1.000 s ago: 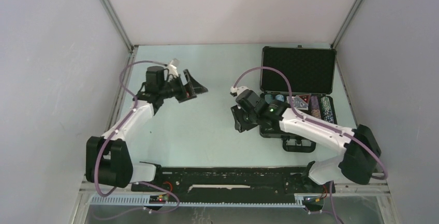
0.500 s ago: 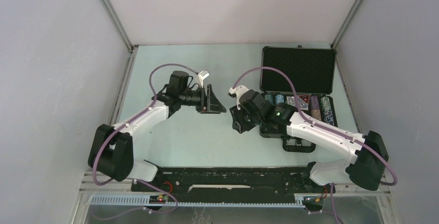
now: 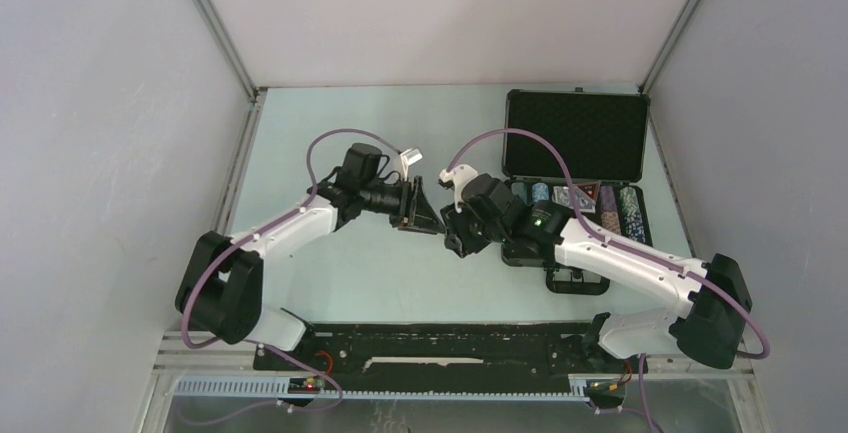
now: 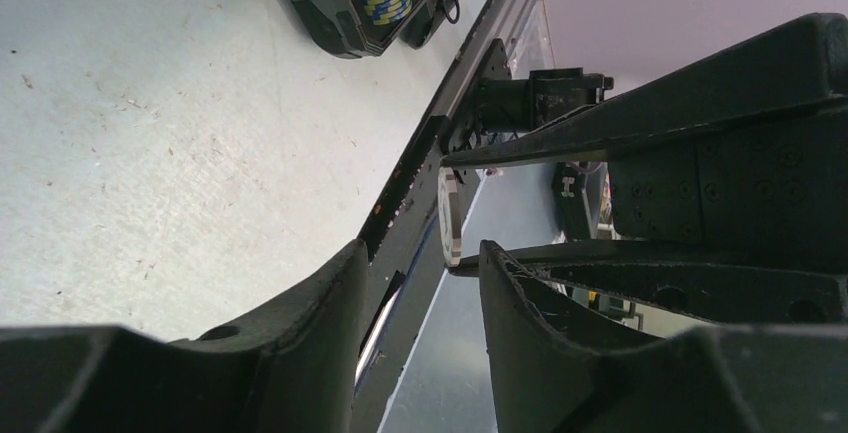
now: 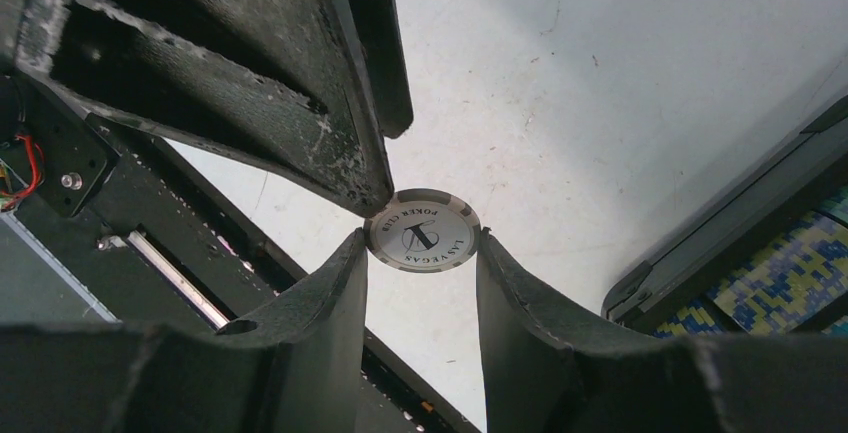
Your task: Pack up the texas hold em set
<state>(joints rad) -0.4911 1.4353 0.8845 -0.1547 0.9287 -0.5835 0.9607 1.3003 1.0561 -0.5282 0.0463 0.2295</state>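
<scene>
Built of smooth white shells along the left arm (image 3: 290,227) and right arm (image 3: 618,252), with bulky black housings at joints and bases. Looped by a purple cable (image 3: 500,133) on each, and lit by one small green light (image 3: 537,220) near the right wrist. Ends in matte black tapered fingers (image 5: 300,353), scuffed pale at the edges, behind a block dotted with small screws (image 4: 712,193).

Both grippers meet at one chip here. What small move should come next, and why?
Probably close the left gripper on the poker chip. The right gripper pinches the chip by its rim, while the left's jaws stand open on either side of its faces, with gaps.
</scene>
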